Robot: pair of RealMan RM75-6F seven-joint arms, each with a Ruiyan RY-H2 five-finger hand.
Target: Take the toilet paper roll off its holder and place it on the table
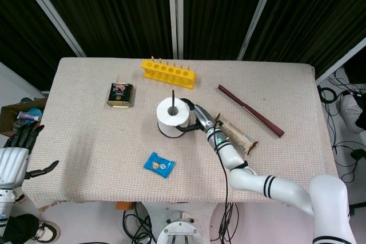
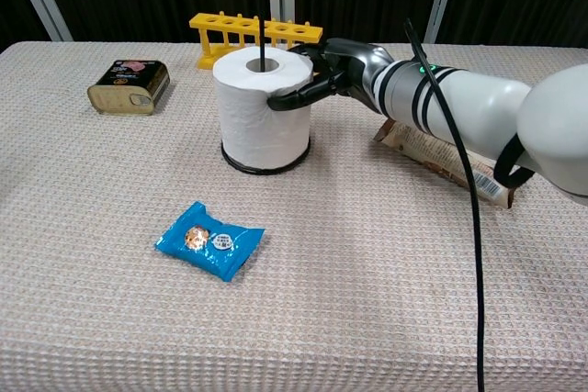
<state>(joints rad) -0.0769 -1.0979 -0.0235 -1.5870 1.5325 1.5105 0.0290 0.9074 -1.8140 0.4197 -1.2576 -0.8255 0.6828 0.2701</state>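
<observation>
Right hand: fingers wrapped against toilet paper roll, roll seated on holder. Grasp step; next, you lift straight up.

Dark ribbed wall panels with pale metal strips behind, a table in beige waffle-weave cloth, cables on the floor to the right.

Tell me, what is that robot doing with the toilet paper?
The robot's right hand is wrapped around the side of the toilet paper roll, thumb in front and fingers behind. The roll sits on its holder, the black rod poking up through its middle. The left hand waits open off the table's corner.
</observation>
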